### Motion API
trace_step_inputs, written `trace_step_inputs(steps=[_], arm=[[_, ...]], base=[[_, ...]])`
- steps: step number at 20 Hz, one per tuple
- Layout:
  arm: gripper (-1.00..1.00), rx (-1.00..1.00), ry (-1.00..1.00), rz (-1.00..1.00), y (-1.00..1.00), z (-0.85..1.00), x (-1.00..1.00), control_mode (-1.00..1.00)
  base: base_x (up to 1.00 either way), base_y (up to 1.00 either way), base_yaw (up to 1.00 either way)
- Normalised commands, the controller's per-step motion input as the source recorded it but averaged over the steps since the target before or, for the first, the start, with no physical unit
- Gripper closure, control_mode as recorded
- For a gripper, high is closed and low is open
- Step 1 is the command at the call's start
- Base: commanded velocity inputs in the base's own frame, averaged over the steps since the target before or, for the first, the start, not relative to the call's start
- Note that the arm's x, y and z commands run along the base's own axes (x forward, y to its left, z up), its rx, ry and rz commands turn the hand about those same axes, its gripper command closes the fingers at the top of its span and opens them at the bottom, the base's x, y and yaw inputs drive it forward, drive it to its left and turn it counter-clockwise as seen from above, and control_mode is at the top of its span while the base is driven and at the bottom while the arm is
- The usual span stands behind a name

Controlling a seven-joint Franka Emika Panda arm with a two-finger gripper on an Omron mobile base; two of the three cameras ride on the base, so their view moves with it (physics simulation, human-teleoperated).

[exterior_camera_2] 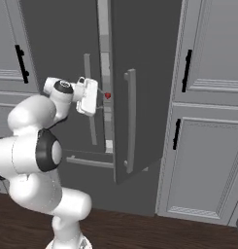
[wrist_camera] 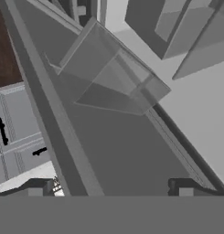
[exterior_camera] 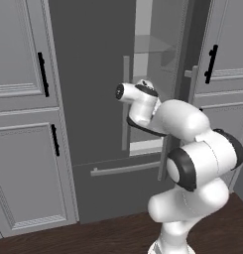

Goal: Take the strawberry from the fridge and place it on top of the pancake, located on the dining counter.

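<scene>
- At the fridge, the right-hand door stands partly swung out, leaving a narrow gap that exposes the lit interior; the left door and the bottom drawer sit shut.
- Beside that gap, the gripper is level with the middle shelf, its jaws spread wide and holding nothing; both finger tips show well apart in the hand view.
- Inside the gap, the strawberry rests on a shelf, just beyond the gripper and apart from it (a small red spot in the right base view).
- Handling judgement: the berry is likely very light, soft and easily bruised, with a tapered shape that may slip sideways.
- Recommended hold: across the broad shoulders of the berry, closing gently, not at the pointed end.
- Access judgement: the gap looks tight for the hand, so the door may need to open wider.
</scene>
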Motion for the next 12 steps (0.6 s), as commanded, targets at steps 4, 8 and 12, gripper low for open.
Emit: trace_step_inputs(steps=[4, 8, 12], arm=[[-1.00, 0.00, 0.11, 0.01, -0.18, -0.18, -0.02, -1.00], [-1.00, 0.00, 0.01, -0.01, -0.40, 0.00, -0.22, -1.00], [-1.00, 0.00, 0.01, -0.02, -0.43, 0.00, -0.19, -1.00]], base=[[0.00, 0.00, 0.00], [0.00, 0.00, 0.00], [0.00, 0.00, 0.00]])
